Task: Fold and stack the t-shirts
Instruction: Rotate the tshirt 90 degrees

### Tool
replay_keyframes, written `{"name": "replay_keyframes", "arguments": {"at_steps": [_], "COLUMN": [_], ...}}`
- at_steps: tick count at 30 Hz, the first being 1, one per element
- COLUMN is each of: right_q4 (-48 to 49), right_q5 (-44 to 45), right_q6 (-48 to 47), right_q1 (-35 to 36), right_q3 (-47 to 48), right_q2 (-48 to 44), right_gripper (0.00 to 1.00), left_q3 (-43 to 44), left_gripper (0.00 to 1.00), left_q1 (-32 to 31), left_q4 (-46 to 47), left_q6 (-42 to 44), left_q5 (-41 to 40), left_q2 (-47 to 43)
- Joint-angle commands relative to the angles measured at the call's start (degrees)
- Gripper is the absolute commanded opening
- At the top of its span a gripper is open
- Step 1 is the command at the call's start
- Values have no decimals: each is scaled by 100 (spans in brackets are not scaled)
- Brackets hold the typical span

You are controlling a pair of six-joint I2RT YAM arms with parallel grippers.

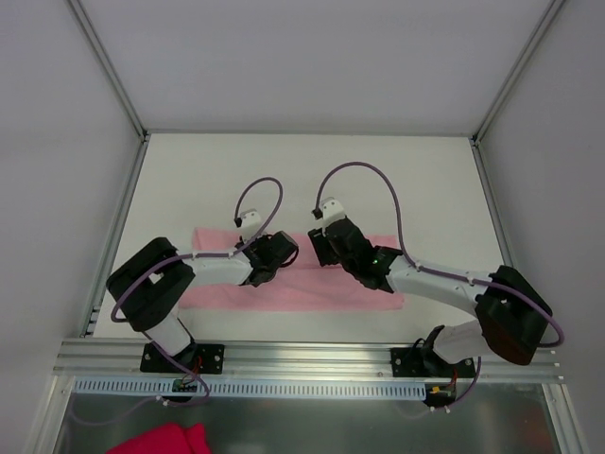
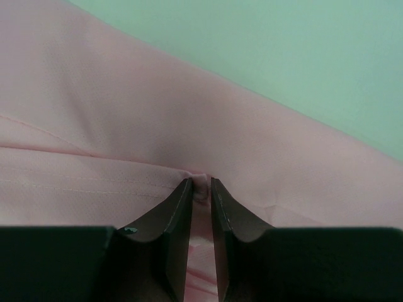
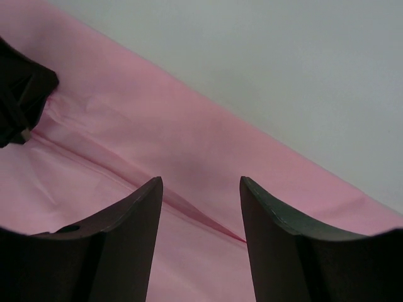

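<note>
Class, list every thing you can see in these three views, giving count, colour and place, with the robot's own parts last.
pale pink thin-fabric t-shirt: one, pink, long band across the table's near part.
flat white table: one, white, under the shirt.
deep magenta cloth: one, magenta, bottom left, nearer than the rail.
grey metal rail: one, silver, along the table's near edge.
robot arms: two, white and black, over the shirt.
left pincer: one, black, slightly open on the t-shirt.
right pincer: one, black, open over the t-shirt.
</note>
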Motion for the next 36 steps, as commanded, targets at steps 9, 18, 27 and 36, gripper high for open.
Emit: {"name": "replay_keyframes", "arguments": {"at_steps": [9,18,27,36], "right_q4": [329,945,1121,1235], "right_q5": [772,605,482,420], "right_q6": [-68,-200,-209,-147], "right_q1": [-19,-98,-282,-353], "right_q3": [-452,-382,-197,-162], "right_q2": [-898,-71,737,1335], "right_gripper": [55,55,30,1], "left_q3": [-35,80,-437,-869], "left_gripper": [20,48,51,0], "left_q1": [1311,1215,740,705], "left_q4": [1000,1563,535,498], "left_q6": [1221,2066,1838,1108], "left_q5": [2188,2267,1582,1466], "left_q2": [784,-636,-2150,-1414]}}
